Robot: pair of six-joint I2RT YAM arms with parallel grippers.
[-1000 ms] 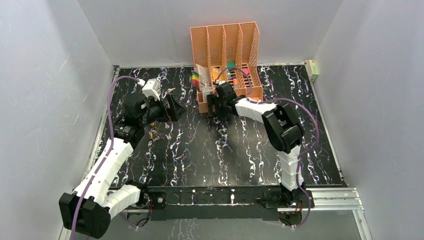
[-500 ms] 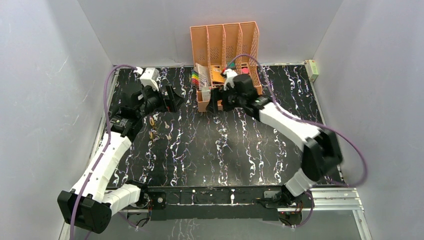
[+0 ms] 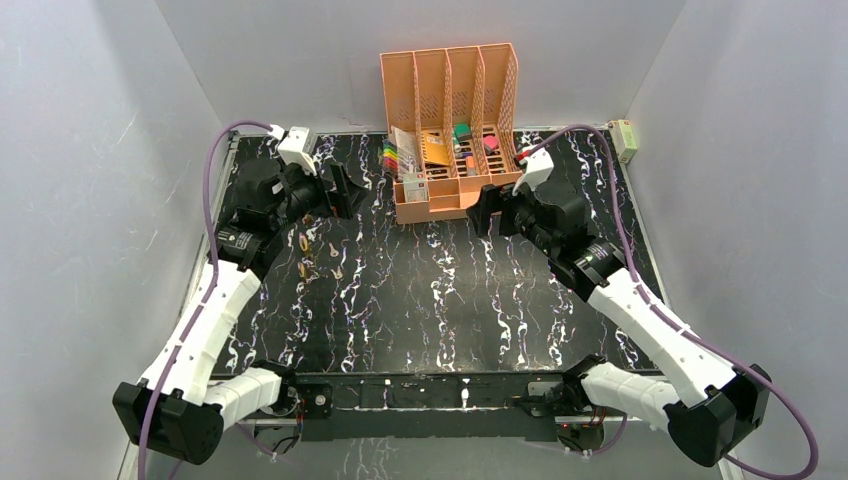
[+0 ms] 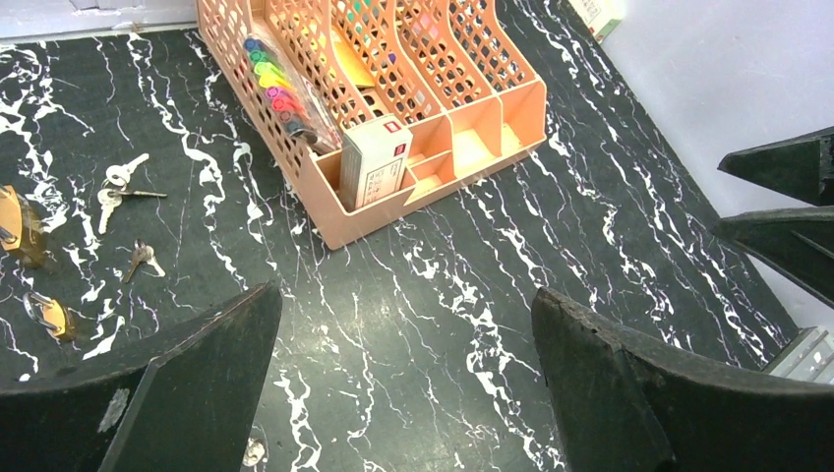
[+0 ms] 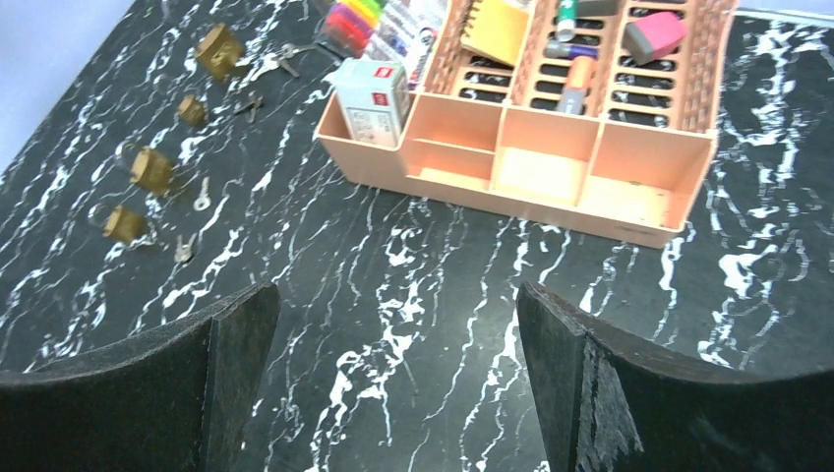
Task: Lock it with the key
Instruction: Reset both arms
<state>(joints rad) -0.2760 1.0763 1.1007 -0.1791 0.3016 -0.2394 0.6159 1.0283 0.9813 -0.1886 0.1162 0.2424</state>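
Now both left tool and right tool wide open, empty; padlocks and keys on table.

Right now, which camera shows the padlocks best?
Right wrist: all four padlocks lie unobstructed on the table. Left wrist catches only two, at its frame edge; the top view shows them as tiny specks.

Beyond my right fingers stands a peach plastic desk organiser, a small white cardboard box in its left front compartment.
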